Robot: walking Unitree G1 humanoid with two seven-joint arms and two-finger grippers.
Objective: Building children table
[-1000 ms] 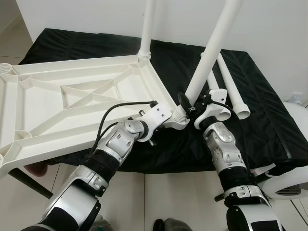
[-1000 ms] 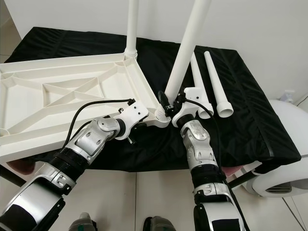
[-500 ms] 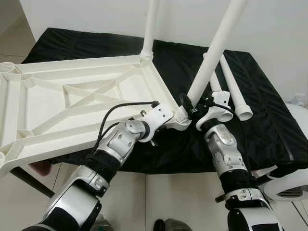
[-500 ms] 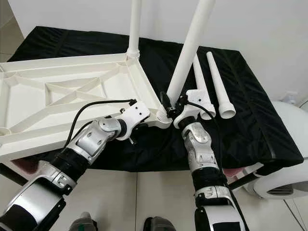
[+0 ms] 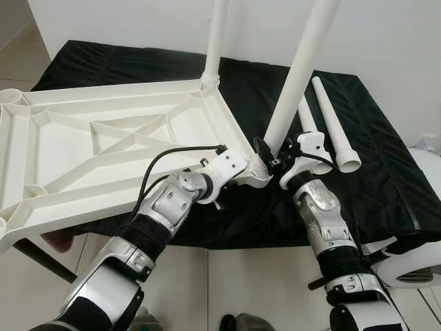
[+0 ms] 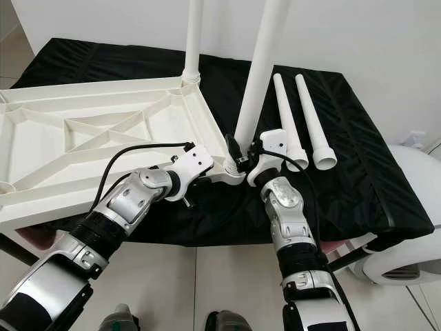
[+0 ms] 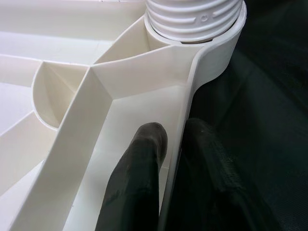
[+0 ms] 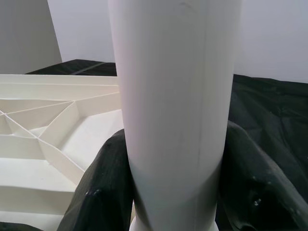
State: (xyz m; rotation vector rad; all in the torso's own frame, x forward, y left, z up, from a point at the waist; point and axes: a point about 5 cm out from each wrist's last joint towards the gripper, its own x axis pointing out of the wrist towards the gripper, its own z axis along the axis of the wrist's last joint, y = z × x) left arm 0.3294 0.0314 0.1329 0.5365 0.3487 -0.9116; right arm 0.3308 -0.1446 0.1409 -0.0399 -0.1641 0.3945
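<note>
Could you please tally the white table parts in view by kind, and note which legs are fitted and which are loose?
Tabletop, upside down: 1
Legs standing in corner sockets: 2, the far leg and the near leg, which the right gripper clasps
Loose legs lying on the black cloth: 2, and
Total: 5 parts

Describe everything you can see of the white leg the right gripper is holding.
The leg is a smooth white tube, plastic by its look, that runs up past the top of the picture, nearly upright with a slight tilt. Its ribbed lower end sits in the corner socket of the upturned white tabletop. The right gripper is shut on it low down, one black finger on either side. The left gripper pinches the tabletop's rim just below that socket.
</note>
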